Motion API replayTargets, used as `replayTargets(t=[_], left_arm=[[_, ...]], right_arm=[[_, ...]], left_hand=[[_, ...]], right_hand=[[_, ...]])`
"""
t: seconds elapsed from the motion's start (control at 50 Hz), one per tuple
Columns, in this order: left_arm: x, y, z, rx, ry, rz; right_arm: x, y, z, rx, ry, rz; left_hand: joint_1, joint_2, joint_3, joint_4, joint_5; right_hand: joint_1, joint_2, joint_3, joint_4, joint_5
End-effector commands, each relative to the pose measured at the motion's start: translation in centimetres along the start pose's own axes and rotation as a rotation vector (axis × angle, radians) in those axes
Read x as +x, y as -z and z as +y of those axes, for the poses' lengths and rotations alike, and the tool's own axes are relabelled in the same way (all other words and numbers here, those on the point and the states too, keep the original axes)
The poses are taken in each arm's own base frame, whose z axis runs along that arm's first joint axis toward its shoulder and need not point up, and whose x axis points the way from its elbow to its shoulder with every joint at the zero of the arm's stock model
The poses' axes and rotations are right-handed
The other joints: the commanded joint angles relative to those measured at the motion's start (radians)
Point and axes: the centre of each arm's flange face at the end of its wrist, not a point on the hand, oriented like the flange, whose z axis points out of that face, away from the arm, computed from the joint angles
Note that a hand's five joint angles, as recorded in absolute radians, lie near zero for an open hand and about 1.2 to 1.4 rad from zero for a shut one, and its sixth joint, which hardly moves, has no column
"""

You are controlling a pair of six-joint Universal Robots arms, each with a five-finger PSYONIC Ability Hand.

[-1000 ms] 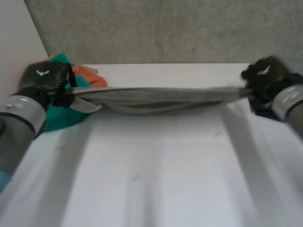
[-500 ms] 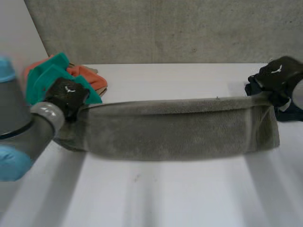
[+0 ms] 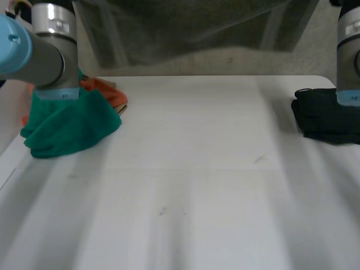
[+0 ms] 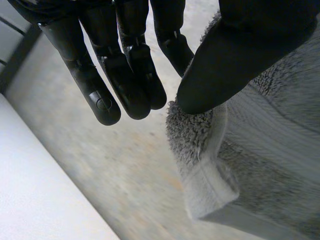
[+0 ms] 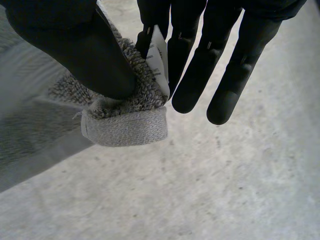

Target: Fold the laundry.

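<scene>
Head view first: the towel (image 3: 191, 28) hangs stretched high over the table (image 3: 185, 185) between the two arms, with a teal cloth (image 3: 70, 126) and an orange cloth (image 3: 106, 91) heaped near the left arm and a black cloth (image 3: 326, 117) near the right. On the left wrist view, the left hand (image 4: 250, 55) has one towel corner pinched under its thumb, fingers (image 4: 130, 70) straight. On the right wrist view, the right hand (image 5: 75, 45) pinches another corner between thumb and straight fingers, right at the white label (image 5: 159, 57).
</scene>
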Motion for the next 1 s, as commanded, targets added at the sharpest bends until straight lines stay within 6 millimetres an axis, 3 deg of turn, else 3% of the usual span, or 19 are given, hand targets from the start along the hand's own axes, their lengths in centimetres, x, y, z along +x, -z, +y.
replayTargets(t=[0.02, 0.08, 0.1, 0.14, 0.18, 0.2, 0.3, 0.34, 0.38, 0.52, 0.6, 0.64, 0.7, 0.8, 0.88, 1.0], left_arm=[[2.9, 5.8, 4.1, -0.221, 0.098, 0.166], [4.4, 9.2, 5.7, -0.322, 0.101, 0.246], [4.7, 10.1, 6.0, -0.35, 0.102, 0.268], [6.0, 13.9, 7.1, -0.452, 0.097, 0.357], [6.5, 15.7, 7.6, -0.499, 0.094, 0.395], [6.8, 17.2, 7.9, -0.538, 0.091, 0.43], [7.6, 21.2, 7.3, -0.63, 0.065, 0.549], [7.6, 22.4, 6.8, -0.663, 0.04, 0.602], [6.4, 23.7, 5.3, -0.71, -0.015, 0.68], [0.3, 29.0, -0.9, -0.928, -0.158, 0.928], [-2.4, 31.5, -4.1, -1.023, -0.182, 1.028], [-2.9, 31.9, -5.4, -1.014, -0.174, 1.055], [-2.6, 32.1, -5.7, -0.993, -0.177, 1.073], [-0.3, 30.0, -3.7, -0.94, -0.167, 1.015], [2.2, 27.6, -1.8, -0.862, -0.156, 0.935], [6.0, 24.0, 1.9, -0.757, -0.164, 0.808]], right_arm=[[-4.1, 4.6, 3.9, -0.154, -0.021, -0.203], [-5.8, 6.6, 5.5, -0.209, -0.03, -0.287], [-6.6, 7.9, 6.6, -0.252, -0.036, -0.335], [-8.2, 10.1, 8.2, -0.331, -0.048, -0.414], [-9.4, 12.1, 9.4, -0.42, -0.054, -0.488], [-9.6, 12.6, 9.7, -0.443, -0.055, -0.504], [-9.9, 15.2, 10.0, -0.571, -0.064, -0.617], [-9.4, 16.6, 9.5, -0.64, -0.065, -0.676], [-8.2, 17.7, 8.7, -0.701, -0.055, -0.73], [-2.5, 21.2, 5.2, -0.818, 0.094, -0.891], [0.4, 24.6, 3.4, -0.861, 0.25, -1.056], [1.3, 25.9, 2.9, -0.871, 0.3, -1.131], [1.7, 26.4, 3.0, -0.877, 0.319, -1.147], [1.1, 24.8, 4.0, -0.856, 0.269, -1.021], [-1.2, 23.7, 6.6, -0.835, 0.226, -0.952], [-4.8, 21.3, 8.0, -0.741, 0.221, -0.869]], left_hand=[[0.256, 0.197, 0.202, 0.195, 0.2], [0.256, 0.197, 0.202, 0.195, 0.2], [0.256, 0.197, 0.202, 0.195, 0.2], [0.256, 0.197, 0.202, 0.195, 0.2], [0.256, 0.197, 0.202, 0.195, 0.2], [0.256, 0.197, 0.202, 0.195, 0.2], [0.256, 0.197, 0.202, 0.195, 0.2], [0.256, 0.197, 0.202, 0.195, 0.2], [0.256, 0.197, 0.202, 0.195, 0.2], [0.256, 0.197, 0.202, 0.195, 0.2], [0.256, 0.197, 0.202, 0.195, 0.2], [0.256, 0.197, 0.202, 0.195, 0.2], [0.256, 0.197, 0.202, 0.195, 0.2], [0.256, 0.197, 0.202, 0.195, 0.2], [0.256, 0.197, 0.202, 0.195, 0.2], [0.256, 0.197, 0.202, 0.195, 0.2]], right_hand=[[0.314, 0.238, 0.205, 0.197, 0.204], [0.314, 0.238, 0.205, 0.197, 0.204], [0.314, 0.238, 0.205, 0.197, 0.204], [0.314, 0.238, 0.205, 0.197, 0.204], [0.314, 0.238, 0.205, 0.197, 0.204], [0.314, 0.238, 0.205, 0.197, 0.204], [0.314, 0.238, 0.205, 0.197, 0.204], [0.314, 0.238, 0.205, 0.197, 0.204], [0.314, 0.238, 0.205, 0.197, 0.204], [0.314, 0.238, 0.205, 0.197, 0.204], [0.314, 0.238, 0.205, 0.197, 0.204], [0.314, 0.238, 0.205, 0.197, 0.204], [0.314, 0.238, 0.205, 0.197, 0.204], [0.314, 0.238, 0.205, 0.197, 0.204], [0.314, 0.238, 0.205, 0.197, 0.204], [0.314, 0.238, 0.205, 0.197, 0.204]])
